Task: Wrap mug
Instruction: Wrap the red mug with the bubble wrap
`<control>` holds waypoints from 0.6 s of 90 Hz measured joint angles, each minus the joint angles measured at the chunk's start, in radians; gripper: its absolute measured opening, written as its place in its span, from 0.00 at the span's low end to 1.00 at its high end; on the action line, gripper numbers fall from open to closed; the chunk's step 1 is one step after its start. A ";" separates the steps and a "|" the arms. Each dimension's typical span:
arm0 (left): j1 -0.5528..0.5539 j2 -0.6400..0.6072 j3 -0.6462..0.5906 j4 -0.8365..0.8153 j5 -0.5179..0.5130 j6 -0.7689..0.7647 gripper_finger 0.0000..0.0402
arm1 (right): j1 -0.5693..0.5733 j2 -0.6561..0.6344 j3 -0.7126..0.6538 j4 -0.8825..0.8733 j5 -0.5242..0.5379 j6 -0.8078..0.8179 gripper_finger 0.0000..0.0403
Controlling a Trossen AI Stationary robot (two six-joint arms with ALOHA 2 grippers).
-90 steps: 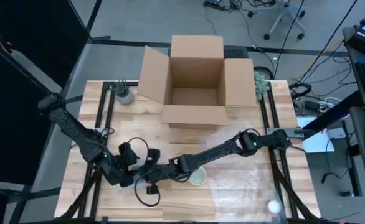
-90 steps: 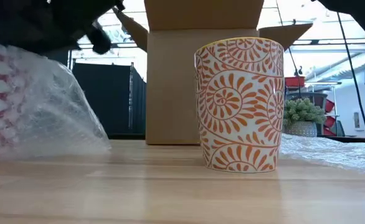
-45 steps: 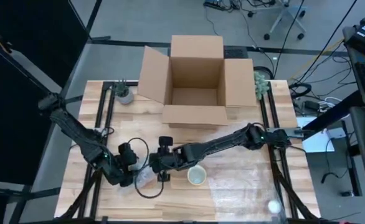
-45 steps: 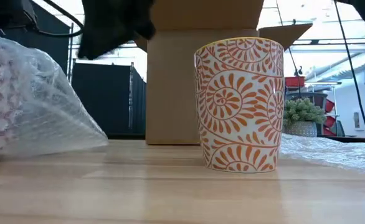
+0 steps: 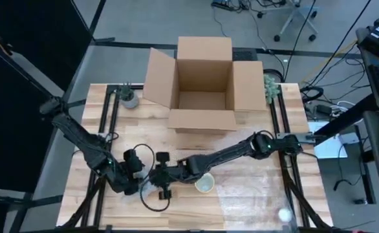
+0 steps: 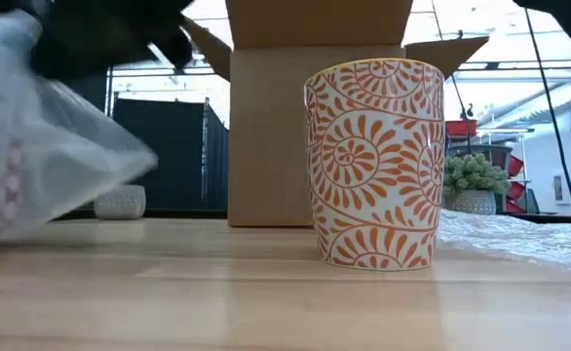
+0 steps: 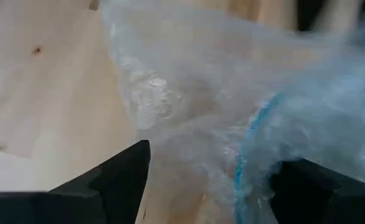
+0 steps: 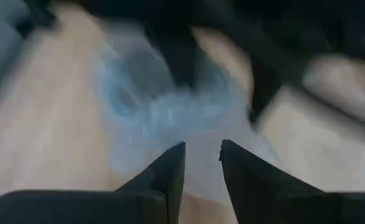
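Bundle: bubble-wrapped mug [image 5: 149, 186] is sitting near the front left of the wooden table [image 5: 254, 210], and in the low view it is now tilting and rising at its near end, where half a second ago it was lying flatter.
Left gripper: left gripper [image 5: 138, 183] is staying at the bundle's left end; its wrist view is showing the fingers spread wide with wrap [image 7: 232, 124] between them, so it is bracing rather than clamping.
Right gripper: right gripper [image 5: 163, 188] is swinging back onto the bundle from the spot farther back where it was a moment ago; its fingers [image 8: 170, 168] are nearly closed, and whether they are pinching film I cannot tell.
Second mug: orange-patterned mug [image 5: 204, 184] is standing upright and bare, just right of the bundle, not moving.
Spare wrap: bubble wrap sheet [image 5: 267, 194] is lying flat on the right.
Box: cardboard box [image 5: 202, 84] is waiting open at the back.
Meaning: wrapping of the first mug is probably being finished by tucking or rolling loose film.
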 joint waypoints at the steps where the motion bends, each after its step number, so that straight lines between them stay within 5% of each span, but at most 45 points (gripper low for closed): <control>1: 0.000 0.000 0.000 0.000 0.000 0.000 0.67 | 0.001 0.001 0.000 0.003 -0.002 -0.001 0.21; 54: 0.022 0.000 0.000 0.014 0.010 0.005 0.67 | -0.006 0.094 0.004 0.161 -0.043 0.050 0.11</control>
